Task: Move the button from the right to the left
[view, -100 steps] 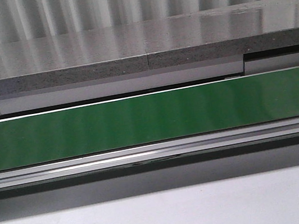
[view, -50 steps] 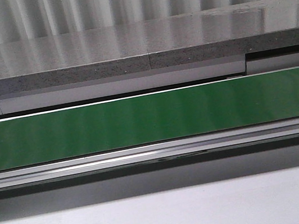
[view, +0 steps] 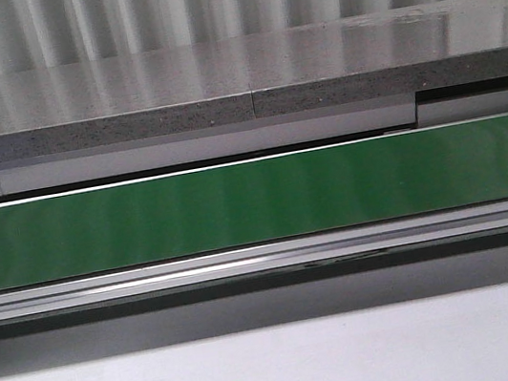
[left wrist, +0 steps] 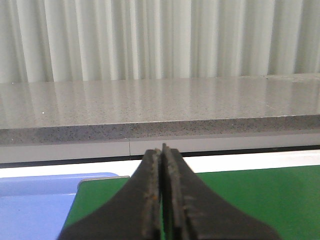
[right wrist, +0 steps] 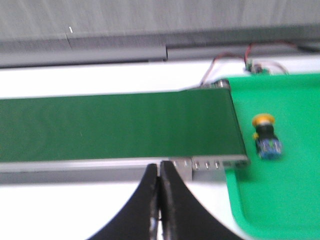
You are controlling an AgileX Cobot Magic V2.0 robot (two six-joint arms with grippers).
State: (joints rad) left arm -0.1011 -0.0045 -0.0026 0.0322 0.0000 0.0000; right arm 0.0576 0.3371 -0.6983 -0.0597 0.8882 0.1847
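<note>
The button (right wrist: pixel 266 135), with a yellow-orange round cap, dark body and blue block, lies on a green tray (right wrist: pixel 280 200) in the right wrist view, beyond the end of the green conveyor belt (right wrist: pixel 115 127). My right gripper (right wrist: pixel 159 167) is shut and empty, over the white table in front of the belt's rail, well apart from the button. My left gripper (left wrist: pixel 161 152) is shut and empty, above the other end of the belt (left wrist: pixel 250 200). Neither gripper nor the button shows in the front view, which shows only the belt (view: pixel 256 202).
A blue tray (left wrist: pixel 30 205) lies beside the belt's end in the left wrist view. A grey speckled ledge (view: pixel 237 82) runs behind the belt. Red wires and a small circuit board (right wrist: pixel 255 66) sit behind the green tray. White table surface (view: pixel 282 370) lies in front.
The front view barely changes; only a small dark reflection on the belt's front rail has shifted to the right.
</note>
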